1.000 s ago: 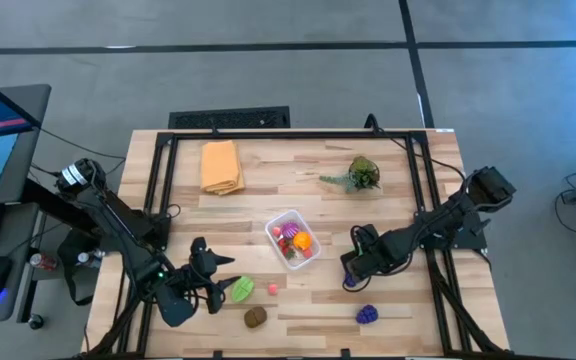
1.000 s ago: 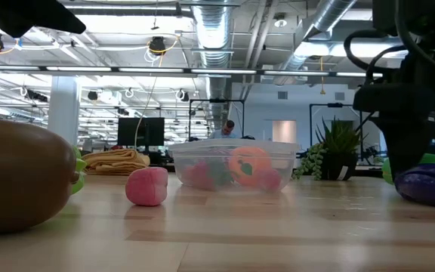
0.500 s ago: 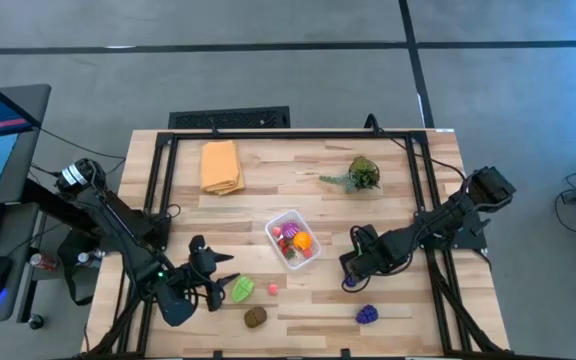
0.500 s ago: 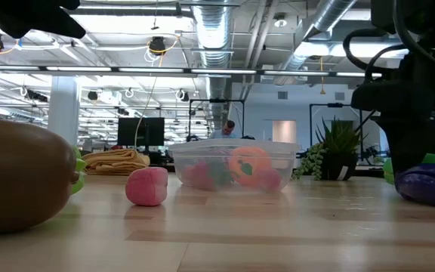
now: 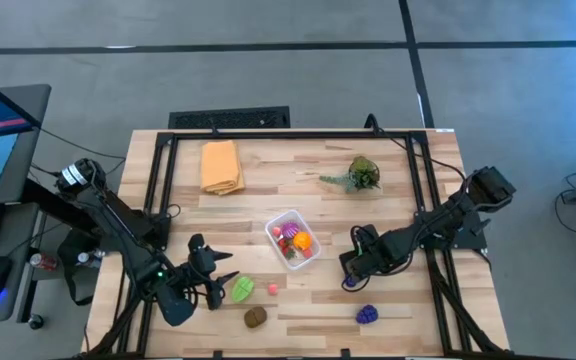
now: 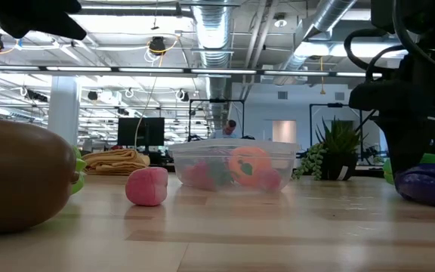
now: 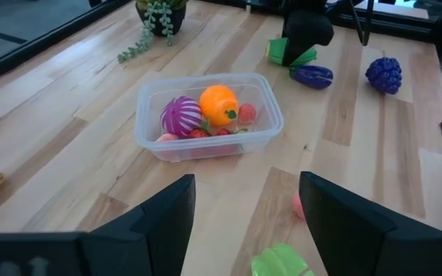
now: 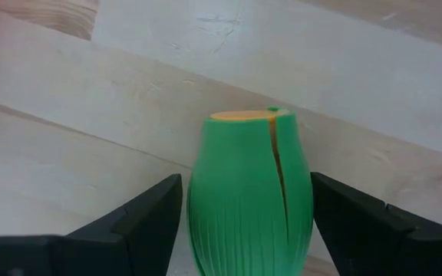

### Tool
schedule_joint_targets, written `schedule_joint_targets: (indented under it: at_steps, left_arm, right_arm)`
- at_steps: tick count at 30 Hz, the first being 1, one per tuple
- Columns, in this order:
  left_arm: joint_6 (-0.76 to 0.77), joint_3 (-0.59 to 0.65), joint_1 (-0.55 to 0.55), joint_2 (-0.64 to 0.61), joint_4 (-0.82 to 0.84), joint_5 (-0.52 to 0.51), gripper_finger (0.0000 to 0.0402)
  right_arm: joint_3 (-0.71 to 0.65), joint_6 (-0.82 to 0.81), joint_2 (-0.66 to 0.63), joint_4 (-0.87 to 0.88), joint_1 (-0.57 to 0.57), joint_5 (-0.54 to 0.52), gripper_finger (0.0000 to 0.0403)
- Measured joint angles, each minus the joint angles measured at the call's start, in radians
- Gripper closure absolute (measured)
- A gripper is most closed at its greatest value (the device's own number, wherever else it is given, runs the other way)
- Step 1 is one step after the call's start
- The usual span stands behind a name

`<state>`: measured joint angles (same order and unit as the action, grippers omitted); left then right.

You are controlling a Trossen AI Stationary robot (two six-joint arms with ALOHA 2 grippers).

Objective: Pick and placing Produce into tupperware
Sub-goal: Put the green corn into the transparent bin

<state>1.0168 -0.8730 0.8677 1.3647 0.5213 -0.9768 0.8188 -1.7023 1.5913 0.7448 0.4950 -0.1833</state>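
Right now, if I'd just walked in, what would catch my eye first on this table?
Probably the small clear plastic tub mid-table, bright with an orange toy fruit and a purple-striped one. Then the right claw, its fingers either side of a ribbed green toy vegetable on the wood. The left claw hangs open facing the tub.

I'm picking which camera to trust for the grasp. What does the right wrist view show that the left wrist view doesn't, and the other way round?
Only the right wrist view shows the green piece close up, between the right gripper's fingers, with its slit and orange top. Only the left wrist view shows the clear tub holding several pieces, the purple grapes, the plant and the open left gripper. Both show the green piece and the wooden table.
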Motion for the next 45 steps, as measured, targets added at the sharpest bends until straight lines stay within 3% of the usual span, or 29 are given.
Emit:
schedule_joint_targets:
  at_steps: [33,45]
  left_arm:
    - [0.019,0.0,0.0,0.0,0.035,-0.026,0.0178]
    - [0.019,0.0,0.0,0.0,0.049,-0.026,0.0178]
  right_arm:
    - [0.0,-0.001,0.0,0.002,0.0,0.026,0.0102]
    - [0.0,0.0,-0.001,-0.004,0.0,0.025,0.0141]
